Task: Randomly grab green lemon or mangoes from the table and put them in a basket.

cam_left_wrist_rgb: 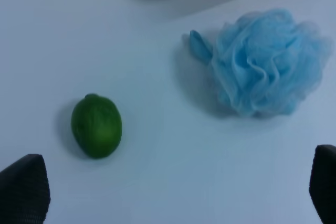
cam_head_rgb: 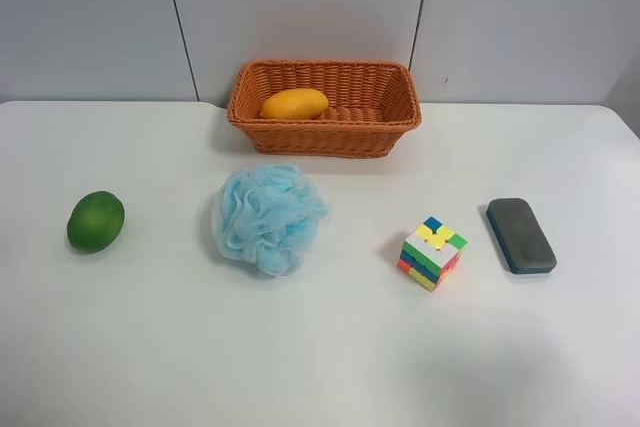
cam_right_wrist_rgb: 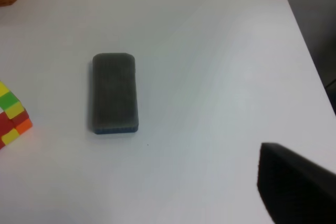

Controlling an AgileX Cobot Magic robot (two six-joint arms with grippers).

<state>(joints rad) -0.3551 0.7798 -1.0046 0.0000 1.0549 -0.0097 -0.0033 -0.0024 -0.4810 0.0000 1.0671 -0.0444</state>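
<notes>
The green lemon [cam_head_rgb: 96, 221] lies on the white table [cam_head_rgb: 320, 367] at the exterior high view's left. It also shows in the left wrist view [cam_left_wrist_rgb: 96, 125]. The orange-yellow mango [cam_head_rgb: 294, 104] lies inside the wicker basket [cam_head_rgb: 324, 137] at the back middle. My left gripper [cam_left_wrist_rgb: 173, 182] is open and empty, above the table, with the lemon ahead of one finger [cam_left_wrist_rgb: 23, 184]. Of my right gripper only one dark finger [cam_right_wrist_rgb: 294, 187] shows, above bare table near a grey block [cam_right_wrist_rgb: 115, 93]. Neither arm shows in the exterior high view.
A blue mesh bath pouf [cam_head_rgb: 268, 217] sits in front of the basket, also seen in the left wrist view [cam_left_wrist_rgb: 265, 61]. A coloured puzzle cube [cam_head_rgb: 432, 252] and the grey block [cam_head_rgb: 520, 235] lie at the right. The table's edge [cam_right_wrist_rgb: 302, 30] runs well away from the block.
</notes>
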